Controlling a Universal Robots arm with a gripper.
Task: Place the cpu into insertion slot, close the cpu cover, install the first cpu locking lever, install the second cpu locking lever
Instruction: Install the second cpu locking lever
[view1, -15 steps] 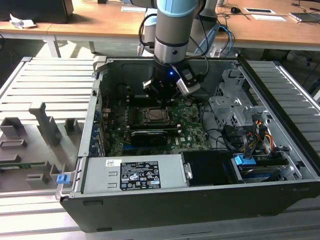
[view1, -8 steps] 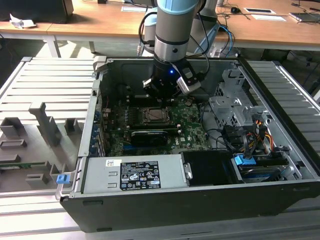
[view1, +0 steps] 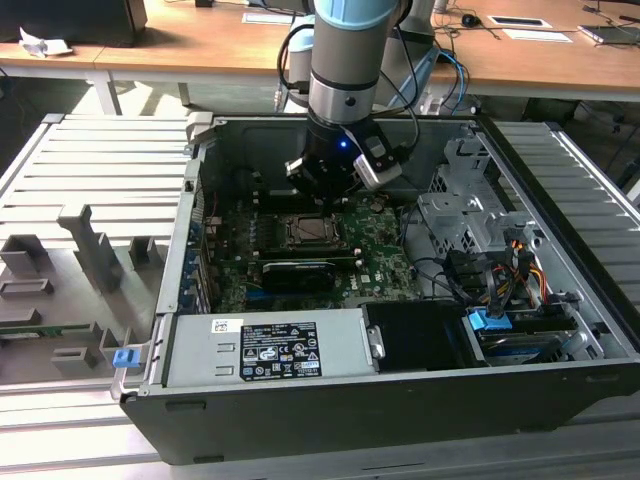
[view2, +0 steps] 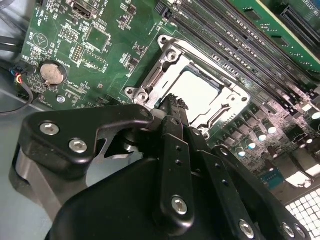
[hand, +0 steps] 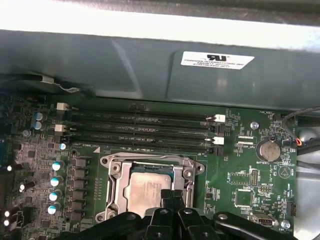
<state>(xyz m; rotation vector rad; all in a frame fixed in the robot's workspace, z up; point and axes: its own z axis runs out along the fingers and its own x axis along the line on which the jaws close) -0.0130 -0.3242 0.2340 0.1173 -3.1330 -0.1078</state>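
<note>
Your gripper (view2: 172, 102) had its two black fingers (hand: 172, 197) pressed together, tips touching and nothing held between them; in the second wrist view they pointed at the near edge of the socket, at centre frame. In the first wrist view the fingertips sat at the lower centre, overlapping the lower edge of the cpu (hand: 145, 192). In the exterior view the gripper (view1: 325, 190) hung from the arm (view1: 345, 60) at upper centre, just above the board and apart from it. The cpu (view2: 197, 92) lay flat inside the insertion slot (hand: 152, 187), its dull silver top showing through the central window of the cpu cover (hand: 117, 187), which lay down flat over the socket. You could see the same seated chip from the exterior view, where the insertion slot (view1: 307, 232) sat at mid-frame on the green motherboard (view1: 385, 262). Whether the locking levers were latched, you could not tell. Beyond the socket, four long black memory slots (hand: 140, 130) ran across the middle of the first wrist view, and a round coin battery (hand: 269, 150) sat at its right. The whole board lay in the open computer case (view1: 300, 420), with a long black card (view1: 297, 272) just below the socket and a labelled power supply (view1: 265, 350) at lower centre.
</note>
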